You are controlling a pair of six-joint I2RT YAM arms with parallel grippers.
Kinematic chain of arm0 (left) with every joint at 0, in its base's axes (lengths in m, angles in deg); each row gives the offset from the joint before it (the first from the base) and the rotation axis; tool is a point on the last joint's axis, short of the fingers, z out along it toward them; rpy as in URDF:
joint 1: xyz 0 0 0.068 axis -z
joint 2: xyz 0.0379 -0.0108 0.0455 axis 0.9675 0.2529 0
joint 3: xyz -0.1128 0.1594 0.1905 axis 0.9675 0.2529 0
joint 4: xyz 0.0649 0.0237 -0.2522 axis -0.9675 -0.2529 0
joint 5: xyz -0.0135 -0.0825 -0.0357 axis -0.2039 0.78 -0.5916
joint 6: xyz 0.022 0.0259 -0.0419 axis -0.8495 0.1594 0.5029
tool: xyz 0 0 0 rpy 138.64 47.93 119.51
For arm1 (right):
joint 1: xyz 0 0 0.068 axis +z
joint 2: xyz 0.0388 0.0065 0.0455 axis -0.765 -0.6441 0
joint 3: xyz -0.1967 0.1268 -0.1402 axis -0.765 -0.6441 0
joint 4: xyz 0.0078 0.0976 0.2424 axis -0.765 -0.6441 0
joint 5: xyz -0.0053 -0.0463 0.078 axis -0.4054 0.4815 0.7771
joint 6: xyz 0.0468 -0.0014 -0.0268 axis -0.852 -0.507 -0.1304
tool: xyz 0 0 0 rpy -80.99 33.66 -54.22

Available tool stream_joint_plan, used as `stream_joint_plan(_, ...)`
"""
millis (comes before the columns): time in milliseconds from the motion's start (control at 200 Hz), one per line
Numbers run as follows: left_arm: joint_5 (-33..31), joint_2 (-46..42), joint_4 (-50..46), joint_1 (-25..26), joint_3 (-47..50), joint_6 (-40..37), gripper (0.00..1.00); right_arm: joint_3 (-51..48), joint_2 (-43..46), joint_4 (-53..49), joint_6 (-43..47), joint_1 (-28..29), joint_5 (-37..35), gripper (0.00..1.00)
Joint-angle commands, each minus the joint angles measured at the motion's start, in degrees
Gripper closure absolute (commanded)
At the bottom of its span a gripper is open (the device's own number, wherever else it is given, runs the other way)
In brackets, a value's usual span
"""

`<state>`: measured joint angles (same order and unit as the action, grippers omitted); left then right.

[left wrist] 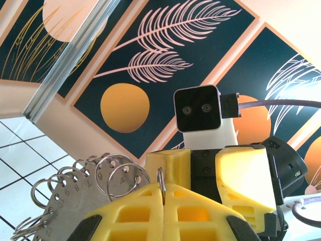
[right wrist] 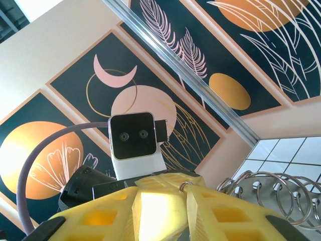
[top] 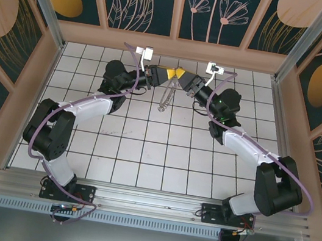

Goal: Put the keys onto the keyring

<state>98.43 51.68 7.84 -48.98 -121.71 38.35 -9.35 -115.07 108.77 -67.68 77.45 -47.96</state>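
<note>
The job looks to be in its middle, with nothing on the ring as far as I can tell. Both arms reach to the middle of the desk's point(top: 143, 154) far edge and meet there tip to tip, lifted off the surface.

The left hand point(left wrist: 163, 193) is squeezed fully shut, and a thin metal ring point(left wrist: 161, 176) stands upright in the seam between its fingers. This seems to be the keyring, held in the air above the far middle of the desk. Just beside it on the left is a flat metal strip point(left wrist: 75, 198) with numbered holes, and a row of split rings point(right wrist: 261, 188) is threaded through it. In the top view the strip appears to hang down from where the hands meet.

The right hand point(top: 181, 78) faces the left one with its fingers partly apart. Whether they pinch the ring, the strip or nothing at all I cannot tell.

What seems left is the threading itself: opening the ring's coil, feeding a key on and working it round. I cannot tell which piece here serves as a key.
</note>
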Motion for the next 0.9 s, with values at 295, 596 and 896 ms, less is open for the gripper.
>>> stream_joint_plan(295,0.61,-1.67,3.70,0.44,-0.63,0.32,1.00,-2.12,3.35,1.52,0.37,-2.17,-0.03,0.68)
stream_joint_plan(596,0.61,-1.86,3.75,0.40,-0.72,0.34,1.00,0.44,-0.10,2.77,-0.34,-0.50,0.41,0.68)
stream_joint_plan(896,0.67,-1.72,3.88,0.44,-0.54,0.33,1.00,1.63,-1.23,2.46,0.05,0.14,0.76,0.75)
